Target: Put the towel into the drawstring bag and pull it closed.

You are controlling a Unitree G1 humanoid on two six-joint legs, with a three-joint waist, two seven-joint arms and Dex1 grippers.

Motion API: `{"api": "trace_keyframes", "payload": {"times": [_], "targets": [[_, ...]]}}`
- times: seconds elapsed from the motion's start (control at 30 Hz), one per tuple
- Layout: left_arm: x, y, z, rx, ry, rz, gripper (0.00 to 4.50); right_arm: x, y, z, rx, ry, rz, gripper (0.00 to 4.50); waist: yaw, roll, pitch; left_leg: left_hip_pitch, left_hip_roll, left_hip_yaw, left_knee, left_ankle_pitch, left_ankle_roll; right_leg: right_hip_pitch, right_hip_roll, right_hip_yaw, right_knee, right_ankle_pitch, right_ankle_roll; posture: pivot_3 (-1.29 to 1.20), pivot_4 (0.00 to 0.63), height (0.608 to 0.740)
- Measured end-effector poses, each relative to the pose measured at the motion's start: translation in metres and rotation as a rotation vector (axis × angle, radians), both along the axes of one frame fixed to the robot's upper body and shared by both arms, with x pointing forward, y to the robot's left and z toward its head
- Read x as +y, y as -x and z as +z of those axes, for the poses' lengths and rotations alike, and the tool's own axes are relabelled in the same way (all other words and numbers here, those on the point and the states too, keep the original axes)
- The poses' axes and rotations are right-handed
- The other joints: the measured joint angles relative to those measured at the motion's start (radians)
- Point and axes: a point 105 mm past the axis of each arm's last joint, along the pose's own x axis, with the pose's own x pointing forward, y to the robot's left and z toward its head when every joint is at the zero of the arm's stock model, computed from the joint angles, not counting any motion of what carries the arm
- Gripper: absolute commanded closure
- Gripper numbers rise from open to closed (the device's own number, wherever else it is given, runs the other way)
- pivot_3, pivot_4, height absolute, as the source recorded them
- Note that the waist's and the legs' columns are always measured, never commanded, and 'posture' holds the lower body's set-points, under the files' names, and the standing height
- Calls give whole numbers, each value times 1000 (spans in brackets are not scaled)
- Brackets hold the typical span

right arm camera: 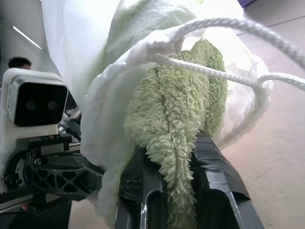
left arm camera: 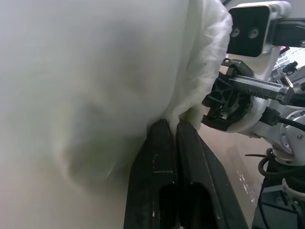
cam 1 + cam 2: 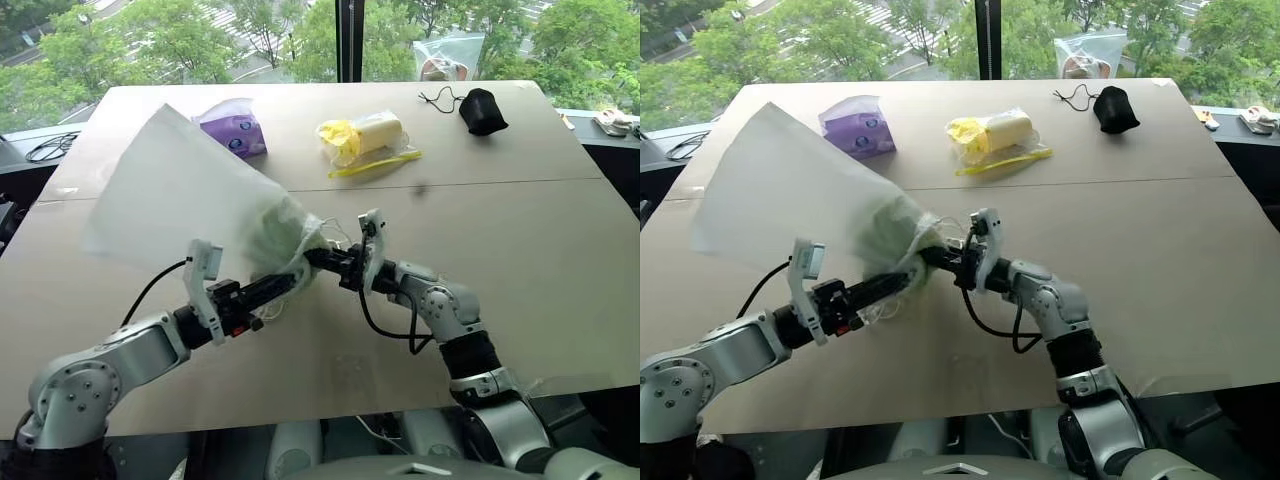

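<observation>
towel [image 1: 176,119] fluffy, pinched by right gripper [image 1: 183,191]; left gripper [image 2: 174,131] pinching gauzy drawstring bag [image 3: 170,190]

You face a wide tan table [image 3: 520,250] with a seam across its middle. Beyond its far edge, a dark-framed window [image 3: 345,40] shows daylit green trees [image 3: 170,35] and a street below.

An office-like upper-floor room is suggested: a wide beige tabletop [image 3: 520,250] is set against large glass windows [image 3: 250,40], beyond the grippers, treetops seen below.
</observation>
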Motion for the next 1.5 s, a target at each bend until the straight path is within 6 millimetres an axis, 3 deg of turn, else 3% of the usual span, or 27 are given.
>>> {"api": "trace_keyframes", "payload": {"times": [0.1, 0.43, 0.67, 0.77, 0.9, 1.03, 1.13, 1.27, 1.4, 1.5], "targets": [[-8, 5, 8, -3, 39, -47, 4500, 6, 1, -9, 40, -12, 16, 4470, 3, 0, 0, -1, 0, -1, 0, 0, 0, 0, -1, -1, 0, 0, 0, 0, 150, 740], [-24, 15, 26, 22, 115, -166, 4500, 9, 10, -4, 142, -151, 108, 4470, 0, 0, 0, 0, 0, -1, -1, 0, 0, 0, 0, -1, -1, 0, 0, 0, 150, 740], [-35, 18, 16, 75, 114, -201, 4500, 14, 5, -8, 73, -142, 79, 4470, 0, 0, 0, 1, 0, -1, 0, 0, 0, 1, 0, 0, 0, 0, 0, 0, 150, 740], [-34, 16, 14, 75, 96, -184, 4500, 16, -2, -3, -52, -86, 26, 4470, 0, 0, 0, 1, 0, 0, 0, 0, 0, 1, 0, 0, 0, 0, 0, 0, 150, 740], [-34, 8, 14, 45, 77, -160, 4500, 27, -11, 24, -376, 35, -27, 4470, 1, 1, 1, 0, -1, 0, 0, 0, 0, 0, 1, 0, 0, 0, 0, 0, 150, 740], [-35, -4, 15, 20, 85, -130, 4500, 43, -3, 38, -650, 141, 5, 4470, 0, 0, 0, 0, -1, 0, 0, 0, 0, 0, 1, 0, -1, 0, 0, 0, 150, 740], [-38, -8, 7, 31, 73, -121, 4500, 42, -6, 29, -648, 178, 8, 4470, 2, 0, 0, 0, 0, 0, 0, 0, 0, 1, -1, 0, -1, 1, -1, 0, 150, 740], [-41, -13, -1, 51, 80, -108, 4500, 38, -13, 18, -601, 207, -15, 2776, 2, 0, 0, 0, 0, 0, 0, 0, 0, 1, -1, 0, -1, 2, -3, 0, 150, 740], [-44, -18, 8, 11, 96, -118, 4500, 26, -28, 11, -496, 198, -100, 1121, 3, 0, 0, 0, -1, 0, 1, 0, 0, 1, 0, 0, 0, 2, -3, 0, 150, 740], [-41, -19, 13, -20, 98, -126, 4500, 16, -33, 13, -389, 140, -127, 1121, 2, 0, 0, 0, -1, 0, 1, 0, 0, 1, 0, 0, 1, 2, -3, 0, 150, 740]]}}
